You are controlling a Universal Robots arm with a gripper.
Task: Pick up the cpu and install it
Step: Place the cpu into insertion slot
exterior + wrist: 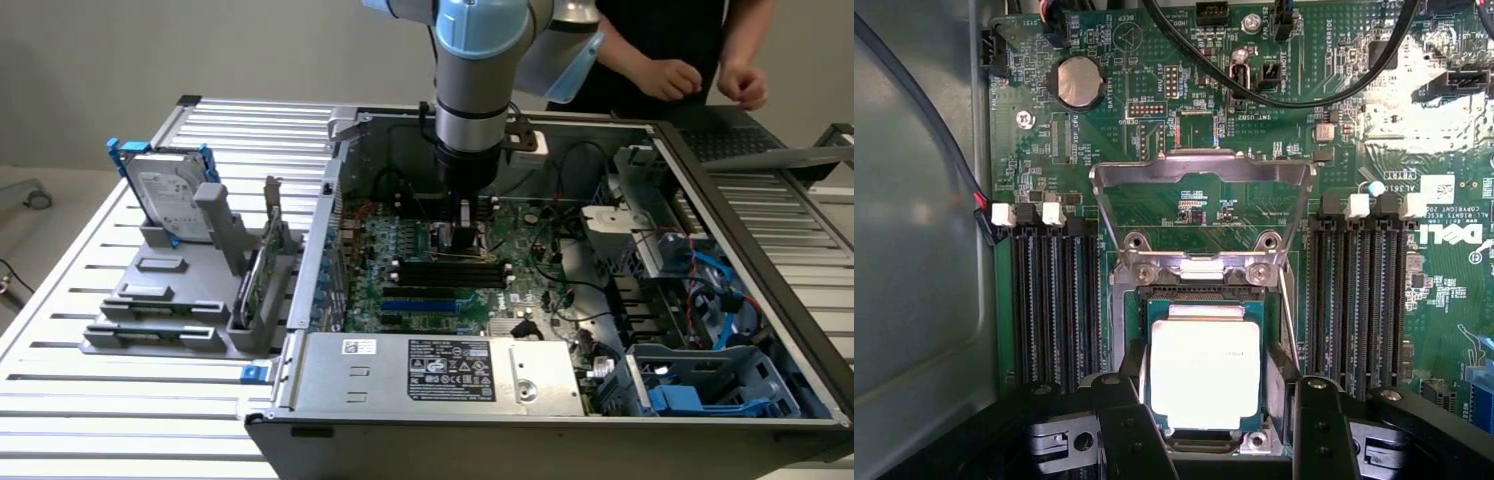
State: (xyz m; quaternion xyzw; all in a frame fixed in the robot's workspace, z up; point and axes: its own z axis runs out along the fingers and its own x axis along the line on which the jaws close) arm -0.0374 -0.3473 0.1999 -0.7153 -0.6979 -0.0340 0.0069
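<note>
We find the cpu (1204, 375) lying flat, silver-grey face up, seated inside the metal-framed socket (1202, 268) on the green motherboard (1184, 120). It is square, so we see no long axis; its edges run parallel to the black memory slots (1054, 300) that flank the socket on both sides. The socket's load plate (1202, 170) stands hinged open on the far side of the cpu, not over it. The gripper (1216, 385) hangs directly above the socket with its fingers (1129, 430) released and spread wider than the chip, one on each side. A clear gap shows at one side. At the other side we cannot tell whether the finger touches the chip's edge. A round coin battery (1078, 80) sits on the board beyond the load plate, and black cables (1294, 95) cross the board near it. In the exterior view the arm (474, 70) reaches straight down into the open computer case (320, 200), which also holds a grey power supply (441, 372) along its near edge. The case lies on a slatted metal table (80, 400). Toward the exterior view's left, a grey holder (160, 310) on the table carries an upright hard drive (171, 195) with a blue bracket. A person's hands (671, 78) are visible beyond the case, against a plain light wall.
</note>
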